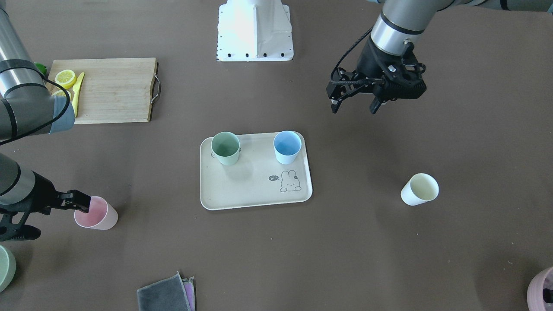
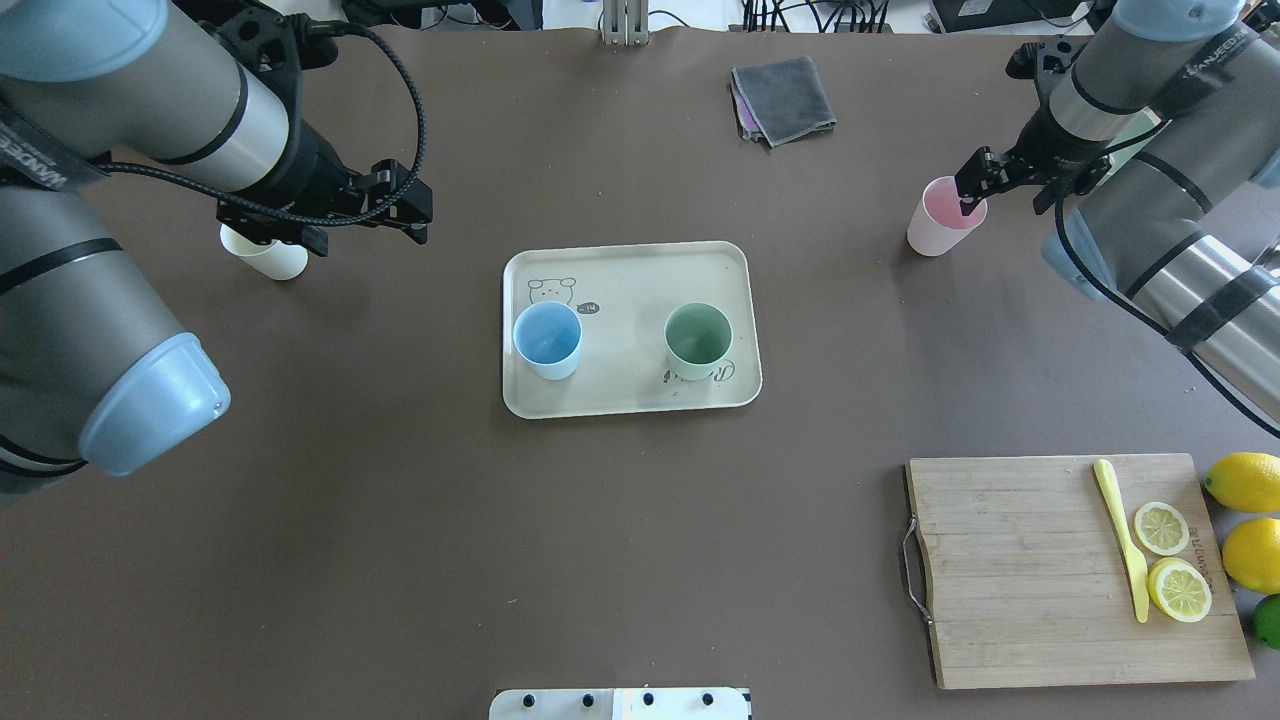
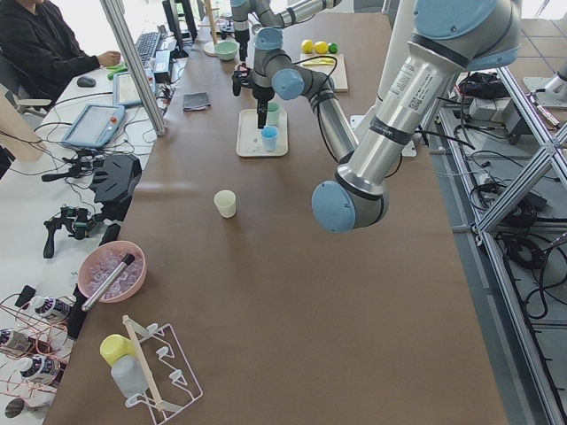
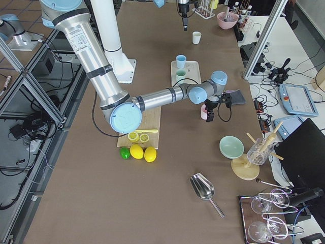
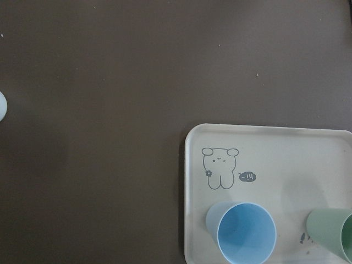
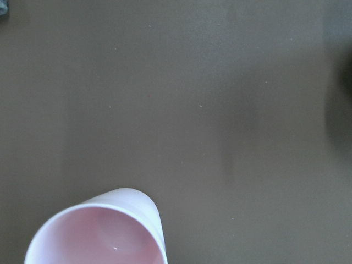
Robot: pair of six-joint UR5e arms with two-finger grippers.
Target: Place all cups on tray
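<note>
Four cups stand upright, mouths up. The mint green cup and the light blue cup are on the cream tray, whose long axis runs across the table. The pink cup and the cream-yellow cup stand off it, one to each side. The right gripper is spread, one finger at the pink cup's mouth. The left gripper hangs spread and empty.

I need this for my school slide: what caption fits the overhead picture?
Mint green cup and light blue cup stand on cream rectangular tray; right end effector at pink cup.
</note>
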